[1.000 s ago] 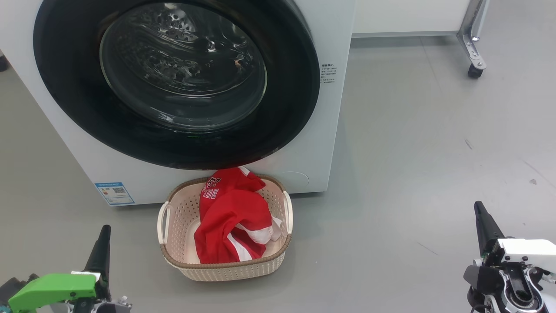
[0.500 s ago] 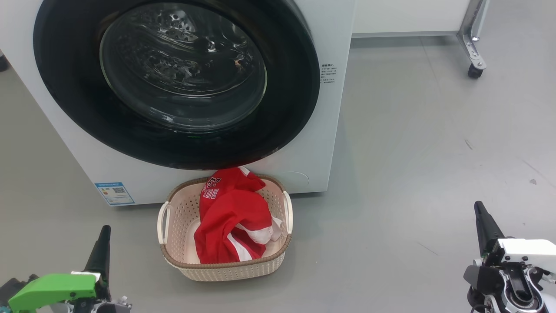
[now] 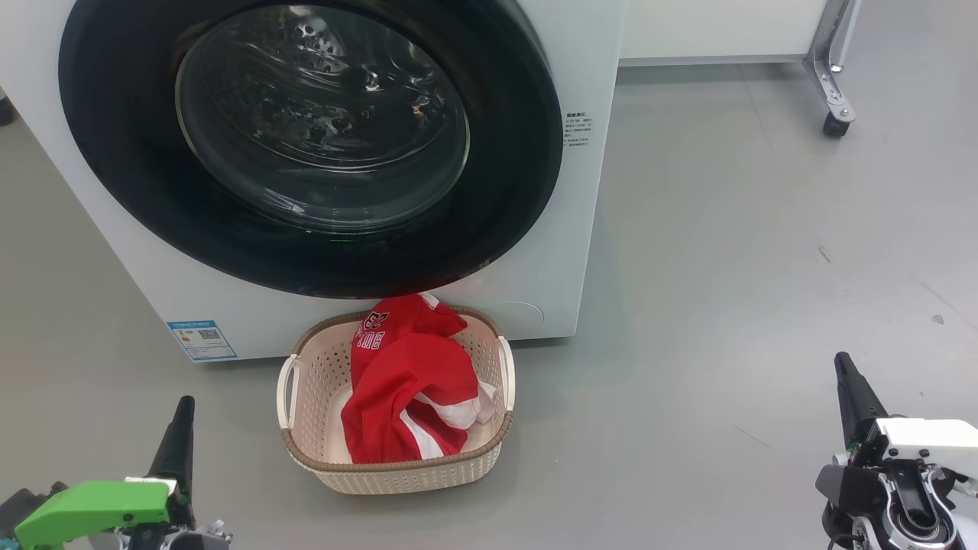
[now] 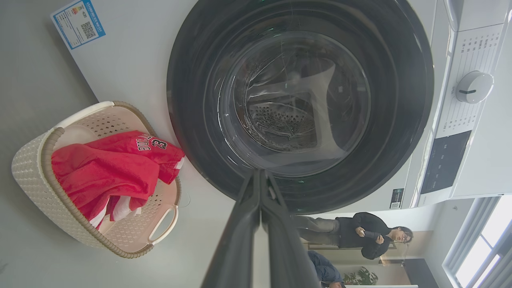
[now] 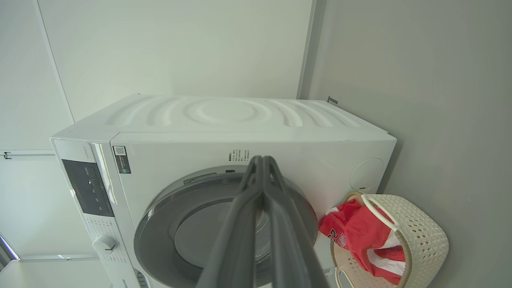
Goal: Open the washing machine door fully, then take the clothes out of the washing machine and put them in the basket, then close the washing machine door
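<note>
The white washing machine point(image 3: 581, 229) fills the upper left of the head view, its black-ringed glass door point(image 3: 321, 114) flat against the front, closed. Directly below it on the grey floor stands the cream basket point(image 3: 397, 470), holding red clothes point(image 3: 405, 382) with white stripes and lettering. My left gripper point(image 3: 183, 409) is low at the left, fingers pressed together, empty. At the lower right my right gripper point(image 3: 842, 363) is shut and empty too. The left wrist view shows the door point(image 4: 300, 104), basket point(image 4: 36, 176) and clothes point(image 4: 108, 172); the right wrist view shows the machine point(image 5: 224, 120), door point(image 5: 192, 224), basket point(image 5: 420, 236) and clothes point(image 5: 356, 232).
A metal leg with a caster point(image 3: 834, 122) stands at the upper right under a white panel. Open grey floor lies to the right of the machine. People point(image 4: 360, 236) appear far behind in the left wrist view.
</note>
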{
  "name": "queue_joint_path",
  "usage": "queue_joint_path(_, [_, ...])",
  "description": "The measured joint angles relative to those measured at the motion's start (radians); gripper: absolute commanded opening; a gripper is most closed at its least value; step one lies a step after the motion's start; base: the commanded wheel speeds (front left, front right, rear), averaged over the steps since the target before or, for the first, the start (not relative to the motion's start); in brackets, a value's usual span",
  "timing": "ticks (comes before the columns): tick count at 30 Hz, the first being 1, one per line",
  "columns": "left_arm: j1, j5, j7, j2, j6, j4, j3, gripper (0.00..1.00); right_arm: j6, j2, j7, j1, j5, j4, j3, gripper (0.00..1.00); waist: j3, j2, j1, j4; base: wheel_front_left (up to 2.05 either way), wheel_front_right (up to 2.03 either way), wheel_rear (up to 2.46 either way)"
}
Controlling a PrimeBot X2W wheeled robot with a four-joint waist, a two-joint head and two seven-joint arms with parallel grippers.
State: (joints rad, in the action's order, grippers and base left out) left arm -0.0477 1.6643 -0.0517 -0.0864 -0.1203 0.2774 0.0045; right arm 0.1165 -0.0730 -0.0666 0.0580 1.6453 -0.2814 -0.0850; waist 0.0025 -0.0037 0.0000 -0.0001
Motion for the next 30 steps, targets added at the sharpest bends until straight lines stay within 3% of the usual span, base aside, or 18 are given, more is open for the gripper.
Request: queue_joint_path(30, [-0.005,0.0,0.0,0.001,0.0,0.001,0.003,0.0,0.005,0.002,-0.003,0.001,0.0,0.001,-0.003,0.0,0.0,0.0,0.0,0.0,0.0,0.0,0.0])
